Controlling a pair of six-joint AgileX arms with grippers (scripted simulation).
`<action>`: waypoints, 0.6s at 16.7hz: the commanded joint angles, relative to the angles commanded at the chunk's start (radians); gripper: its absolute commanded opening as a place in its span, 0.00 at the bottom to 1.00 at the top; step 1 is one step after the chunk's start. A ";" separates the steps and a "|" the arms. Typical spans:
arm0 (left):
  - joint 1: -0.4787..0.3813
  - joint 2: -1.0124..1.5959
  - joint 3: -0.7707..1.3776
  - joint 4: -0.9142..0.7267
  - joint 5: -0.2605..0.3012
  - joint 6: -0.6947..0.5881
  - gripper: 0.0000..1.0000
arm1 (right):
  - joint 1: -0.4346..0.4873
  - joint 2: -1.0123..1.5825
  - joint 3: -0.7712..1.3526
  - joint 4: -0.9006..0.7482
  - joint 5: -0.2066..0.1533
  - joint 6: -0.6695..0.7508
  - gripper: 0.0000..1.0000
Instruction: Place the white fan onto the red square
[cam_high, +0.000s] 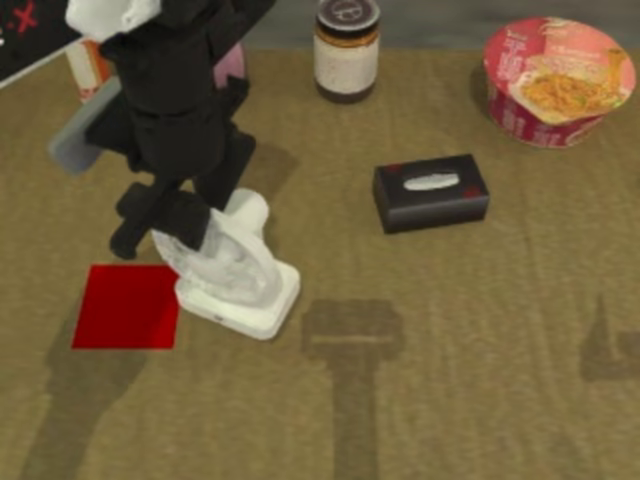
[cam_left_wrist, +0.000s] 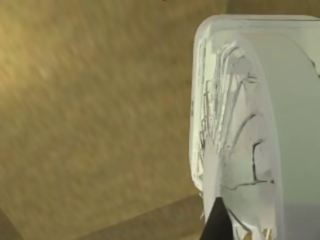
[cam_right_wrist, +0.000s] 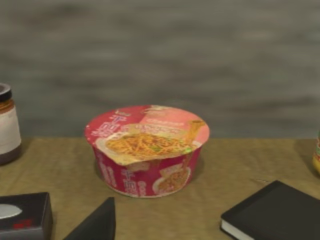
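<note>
The white fan (cam_high: 238, 272) leans over just right of the red square (cam_high: 127, 306), and its base corner meets the square's right edge. My left gripper (cam_high: 200, 228) comes down from the far left and is shut on the fan's round translucent grille. In the left wrist view the grille (cam_left_wrist: 240, 125) fills the right side, with one dark fingertip (cam_left_wrist: 217, 222) pressed against it. I cannot tell whether the base rests on the table or hangs just above it. My right gripper (cam_right_wrist: 97, 222) is outside the top view and faces the noodle bowl.
A brown-lidded jar (cam_high: 346, 50) and a red-rimmed noodle bowl (cam_high: 558, 80) stand at the back. A black tissue box (cam_high: 431, 192) lies right of centre. A white bottle with orange print (cam_high: 88, 66) sits behind my left arm. A black notebook (cam_right_wrist: 275, 212) lies near the bowl.
</note>
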 joint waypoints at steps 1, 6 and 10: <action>0.067 -0.016 -0.018 0.001 0.000 -0.021 0.00 | 0.000 0.000 0.000 0.000 0.000 0.000 1.00; 0.305 -0.083 -0.090 0.005 -0.002 -0.104 0.00 | 0.000 0.000 0.000 0.000 0.000 0.000 1.00; 0.328 -0.093 -0.099 0.006 -0.002 -0.114 0.00 | 0.000 0.000 0.000 0.000 0.000 0.000 1.00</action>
